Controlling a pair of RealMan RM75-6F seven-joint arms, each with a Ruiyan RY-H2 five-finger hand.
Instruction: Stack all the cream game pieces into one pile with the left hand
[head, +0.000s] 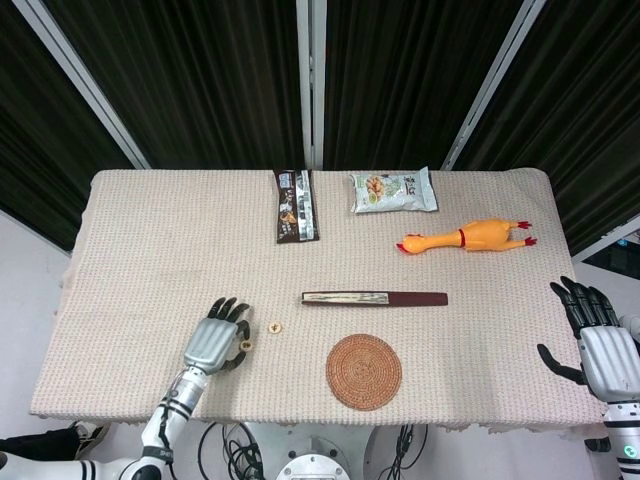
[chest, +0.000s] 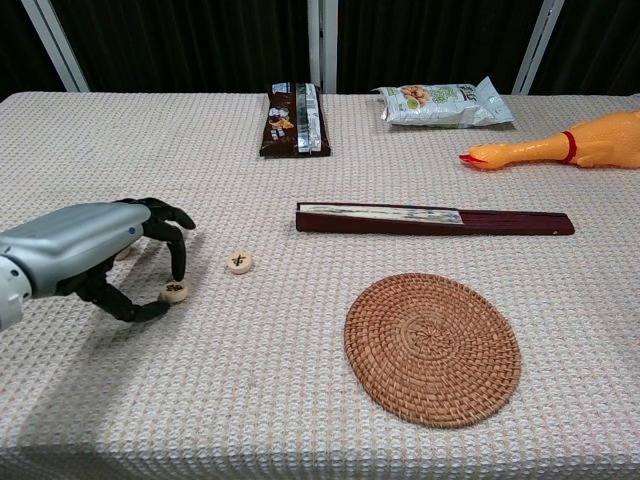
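two hands in play: the left hand (chest: 85, 255) sits low at the near edge, fingers (chest: 178, 262) pinching a cream piece (chest: 174, 292) on the worktop (chest: 300, 400), a second cream piece (chest: 239, 262) just beside. right hand (head: 603, 345) hangs off the worktop's side, fingers spread, holding nothing. beige woven cloth covers everything; black curtains (head: 200, 80) behind.

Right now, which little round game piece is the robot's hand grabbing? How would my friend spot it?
Start at the round woven mat near the table's front edge and look left, past a lone cream game piece lying free. The next cream disc is the one, with a dark mark on top. Only it sits between the left hand's black fingertips; a third piece peeks from behind that hand.
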